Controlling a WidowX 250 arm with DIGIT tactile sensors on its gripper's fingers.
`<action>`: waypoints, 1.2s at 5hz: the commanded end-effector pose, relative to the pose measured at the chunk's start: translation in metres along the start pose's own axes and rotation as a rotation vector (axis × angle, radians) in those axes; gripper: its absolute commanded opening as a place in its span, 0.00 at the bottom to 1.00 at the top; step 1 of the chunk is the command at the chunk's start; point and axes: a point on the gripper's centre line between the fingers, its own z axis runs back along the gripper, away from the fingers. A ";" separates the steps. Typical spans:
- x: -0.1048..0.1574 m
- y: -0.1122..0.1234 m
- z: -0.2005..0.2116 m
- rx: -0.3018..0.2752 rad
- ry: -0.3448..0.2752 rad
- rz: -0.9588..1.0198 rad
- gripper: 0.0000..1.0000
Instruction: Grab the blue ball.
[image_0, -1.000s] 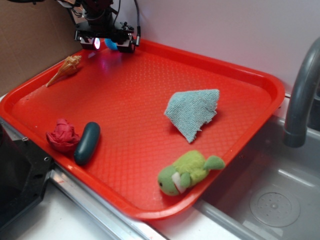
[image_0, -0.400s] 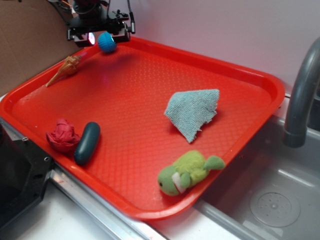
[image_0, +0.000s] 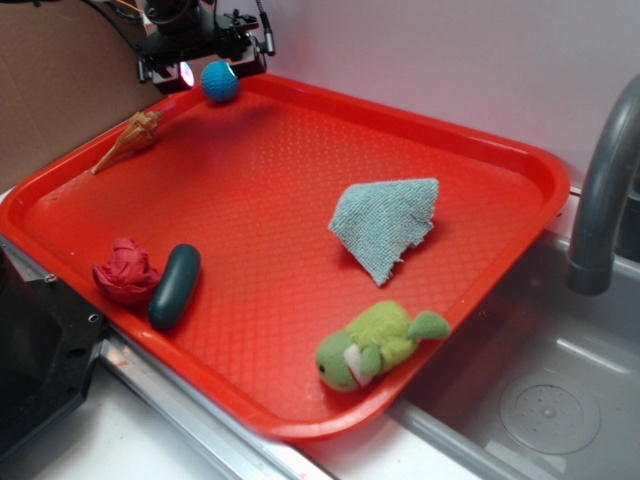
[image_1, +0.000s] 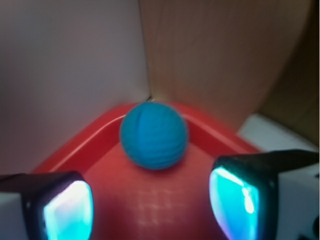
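a: what is held by the red tray (image_0: 520, 160), taken from the largest down?

b: a pale blue-grey cloth (image_0: 385, 225) is seen near the tray's middle, toward the sink side. a green plush toy (image_0: 375, 345) lies at the tray's near edge. a dark teal capsule (image_0: 175, 285) is set just beside a crumpled red cloth (image_0: 125, 270) at the tray's left edge, and a seashell (image_0: 130, 140) lies toward the far corner. the blue ball (image_0: 220, 81) is found in the tray's far corner, close to the rim.

a: is the ball taken yet?

b: no. the gripper (image_1: 150, 200) is held spread open, and the ball (image_1: 154, 135) is seen apart from both fingers (image_1: 67, 210), ahead of them and not between them.

a: how is the ball expected to handle?

b: it is judged light and soft, with a ribbed knitted surface that should give grip rather than slip. being round, it may be rolled away if nudged by one finger first, though the tray's corner rim behind it should check that. it is best taken across its widest part, with the fingers brought down either side.
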 end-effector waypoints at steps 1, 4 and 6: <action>0.028 -0.003 -0.005 0.022 -0.069 -0.055 1.00; 0.026 -0.004 -0.001 0.014 -0.055 -0.089 0.00; -0.003 0.013 0.076 -0.096 -0.014 -0.290 0.00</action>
